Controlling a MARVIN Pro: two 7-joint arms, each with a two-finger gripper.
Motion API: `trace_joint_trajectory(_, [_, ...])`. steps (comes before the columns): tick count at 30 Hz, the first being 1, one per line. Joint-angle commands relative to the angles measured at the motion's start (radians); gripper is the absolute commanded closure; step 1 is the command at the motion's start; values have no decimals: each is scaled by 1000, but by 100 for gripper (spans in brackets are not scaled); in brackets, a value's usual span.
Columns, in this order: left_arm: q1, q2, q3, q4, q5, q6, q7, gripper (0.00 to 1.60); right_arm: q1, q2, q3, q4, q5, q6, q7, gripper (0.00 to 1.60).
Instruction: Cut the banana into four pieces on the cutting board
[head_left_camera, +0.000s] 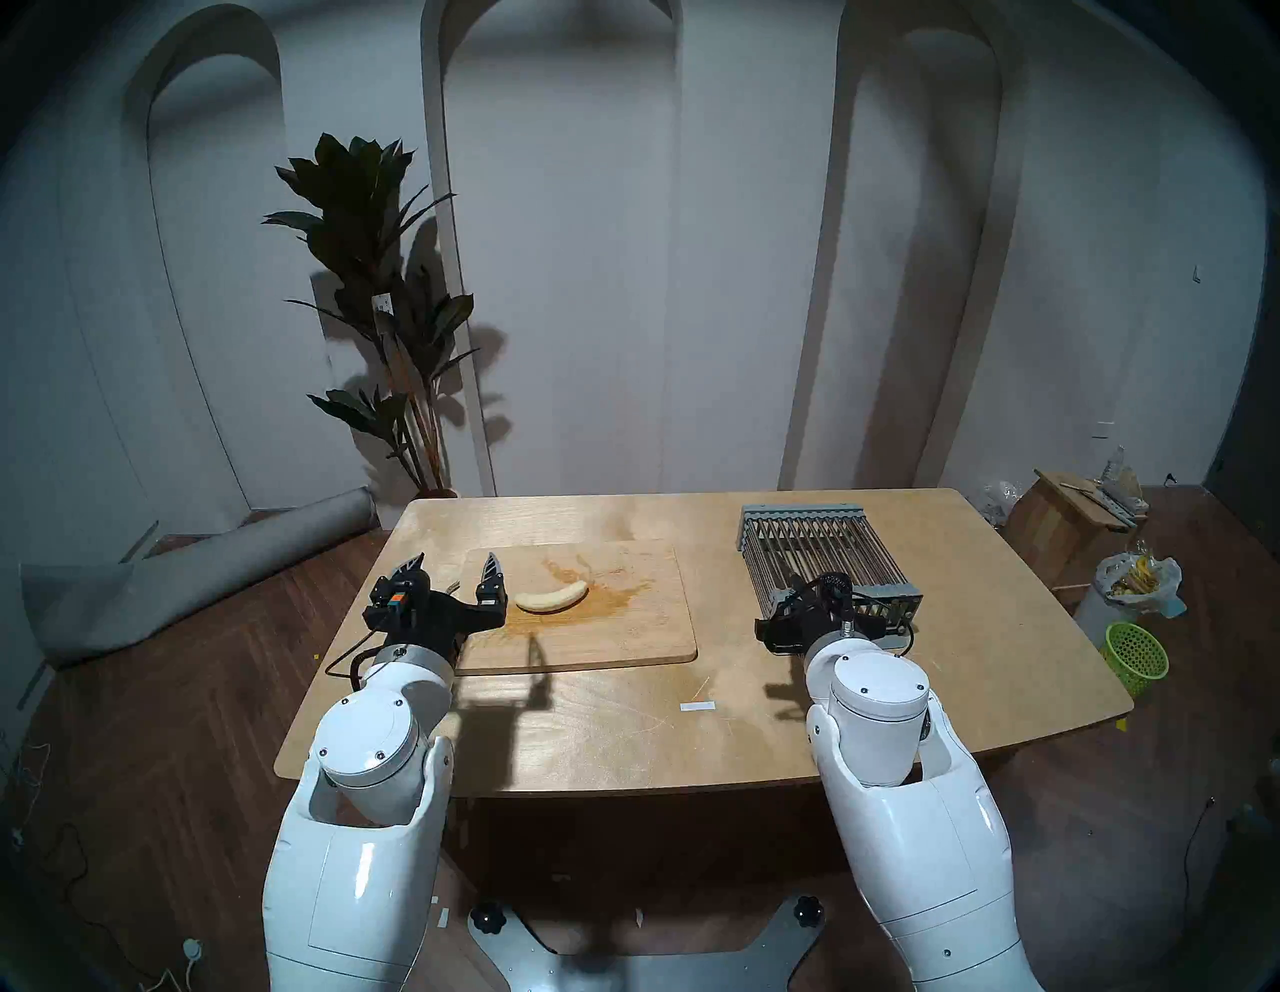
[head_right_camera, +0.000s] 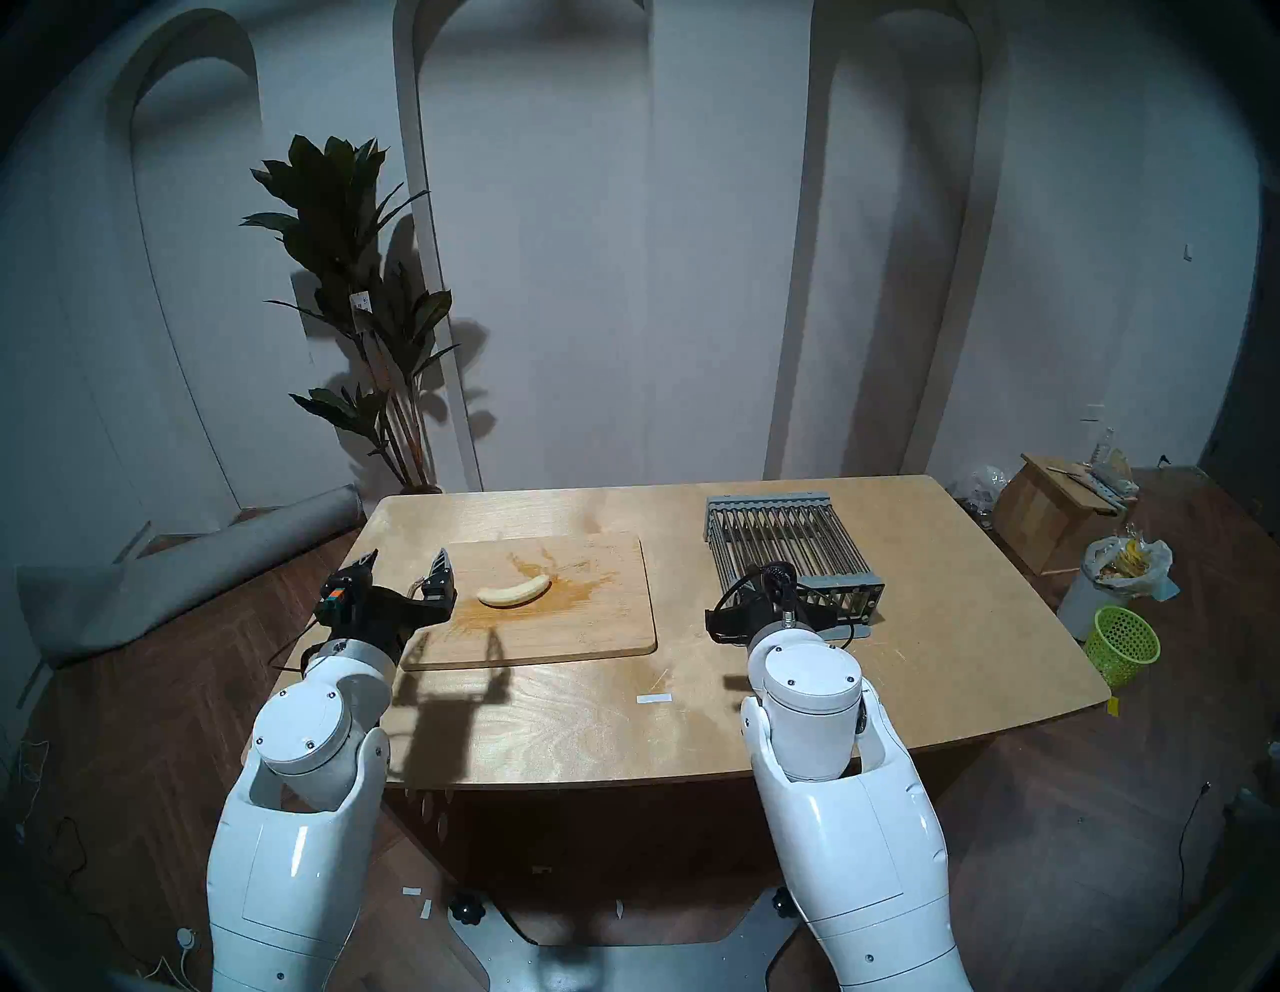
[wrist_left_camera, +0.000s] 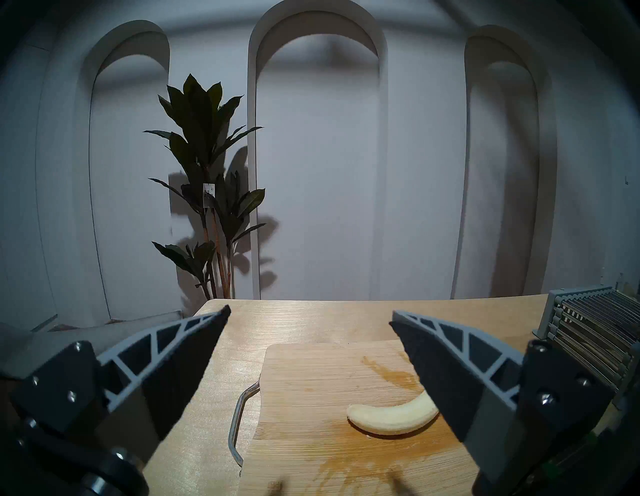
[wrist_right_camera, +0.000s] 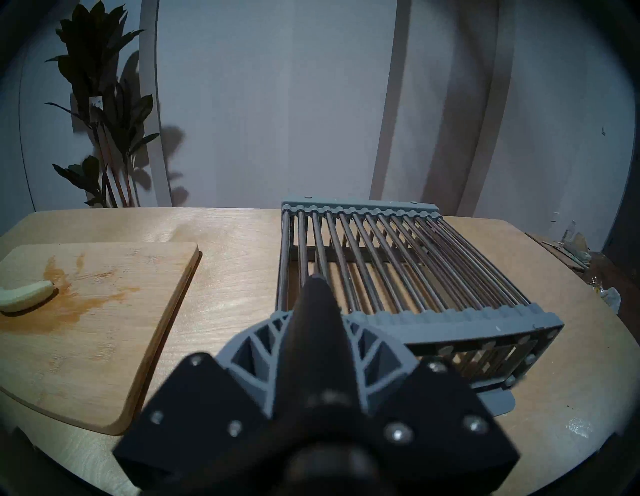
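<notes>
Lying whole on the cutting board (head_left_camera: 623, 623), the banana (head_left_camera: 552, 596); left gripper (head_left_camera: 454, 564) spread; right gripper (wrist_right_camera: 313, 287) closed around a dark handle.

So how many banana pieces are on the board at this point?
1: the banana is still whole, lying on the stained middle-left of the cutting board, just right of the open left claw. No cut pieces visible.
</notes>
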Motion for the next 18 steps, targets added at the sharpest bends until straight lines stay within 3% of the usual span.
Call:
trace_joint_trajectory(1, [-8, 1, -2, -20, 0, -5, 0, 0, 9, 0, 0, -39, 3, -8, 5, 160])
trace_joint_trajectory(18, [-8, 3, -1, -20, -1, -5, 2, 0, 9, -12, -3, -76, 24, 0, 17, 160])
